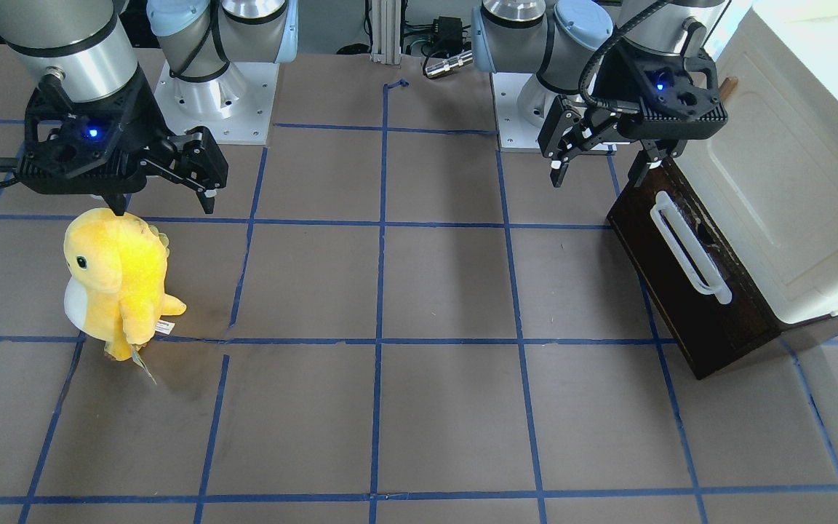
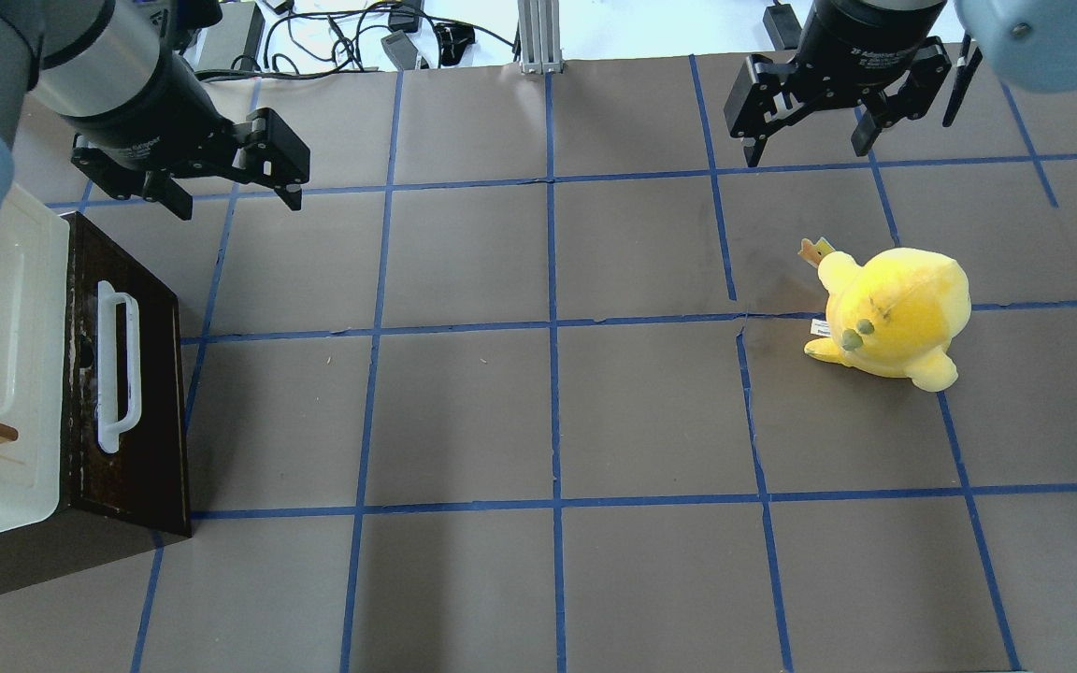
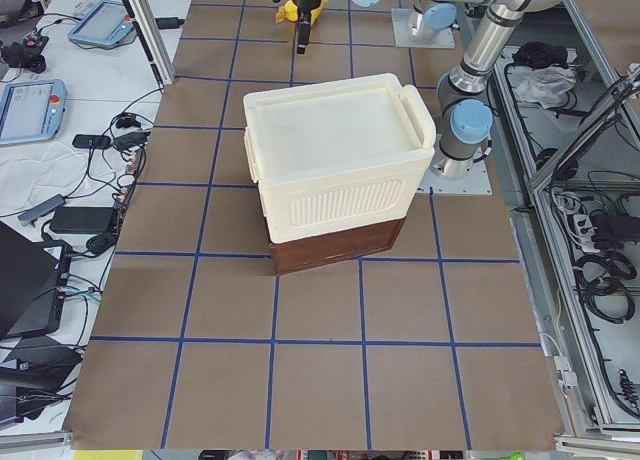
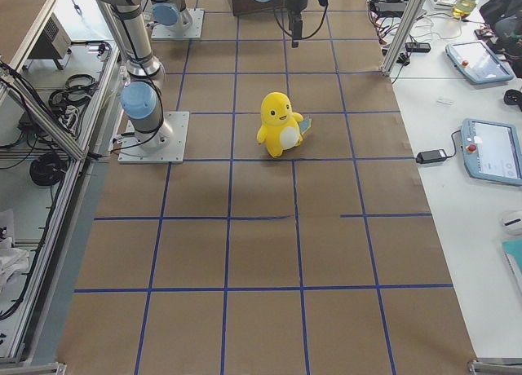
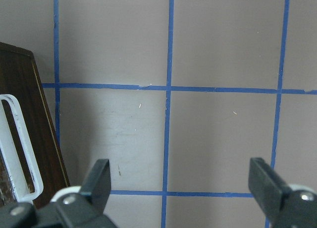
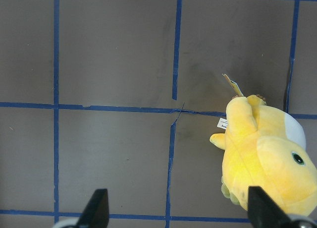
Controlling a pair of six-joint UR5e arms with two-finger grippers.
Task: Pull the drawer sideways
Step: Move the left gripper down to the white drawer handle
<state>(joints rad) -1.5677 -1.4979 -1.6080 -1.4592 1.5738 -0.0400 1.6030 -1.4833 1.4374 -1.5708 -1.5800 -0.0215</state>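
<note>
Drawer with dark front turned toward table's middle, long axis and white handle running away from robot. Left gripper and right gripper spread, empty. Plush tag unreadable.

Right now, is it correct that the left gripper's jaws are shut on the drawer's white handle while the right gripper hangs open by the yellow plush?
Not quite: the left gripper has its jaws open, clear of the white handle on the drawer, as the left wrist view shows. The rest holds.
</note>
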